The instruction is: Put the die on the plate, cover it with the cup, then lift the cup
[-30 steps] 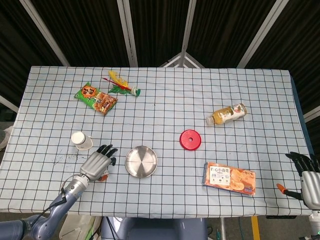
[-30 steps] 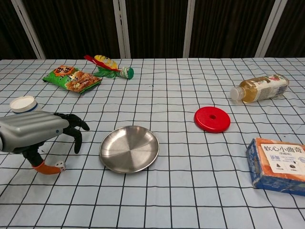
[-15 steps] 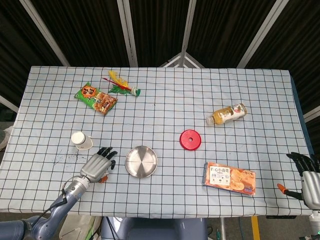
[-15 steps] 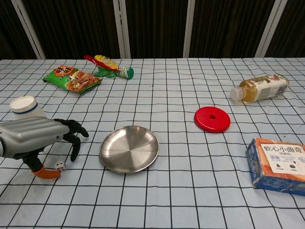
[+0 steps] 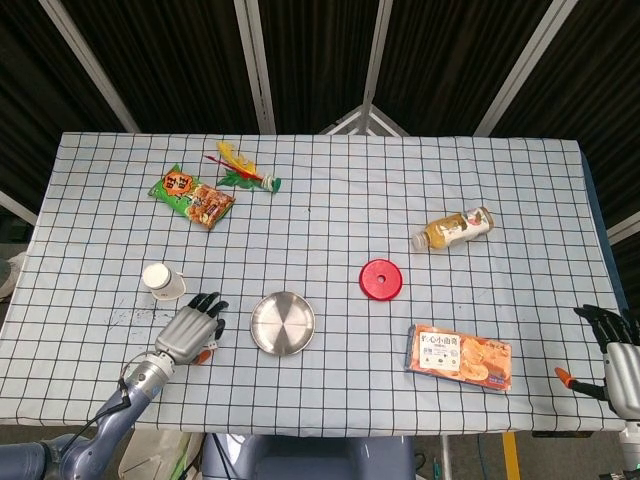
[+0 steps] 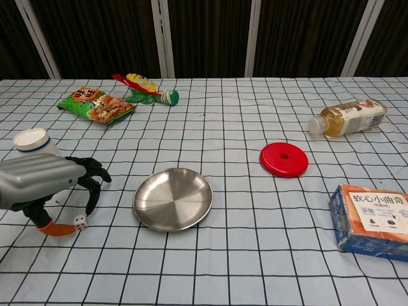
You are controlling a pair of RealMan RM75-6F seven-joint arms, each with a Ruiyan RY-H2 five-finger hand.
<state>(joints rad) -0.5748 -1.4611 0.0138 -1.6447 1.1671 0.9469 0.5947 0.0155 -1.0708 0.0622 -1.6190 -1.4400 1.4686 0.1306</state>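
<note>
The small white die (image 6: 81, 222) lies on the checked cloth left of the steel plate (image 6: 173, 199), which is bare. My left hand (image 6: 44, 185) hovers over the die, dark fingers (image 6: 89, 185) curled down just behind it and the orange thumb tip (image 6: 56, 229) on the cloth beside it; the die is not gripped. In the head view the left hand (image 5: 188, 332) hides the die. The white paper cup (image 5: 163, 281) stands upright behind that hand. My right hand (image 5: 618, 365) hovers at the table's right front corner, fingers spread, holding nothing.
A green snack bag (image 5: 192, 196) and a feathered toy (image 5: 245, 170) lie at the back left. A red disc (image 5: 381, 279), a tea bottle on its side (image 5: 453, 229) and an orange biscuit box (image 5: 459, 357) occupy the right half.
My left hand has drawn back toward the table's left front, and its fingers have curled lower toward the die. The die, plate, cup and right hand have not moved.
</note>
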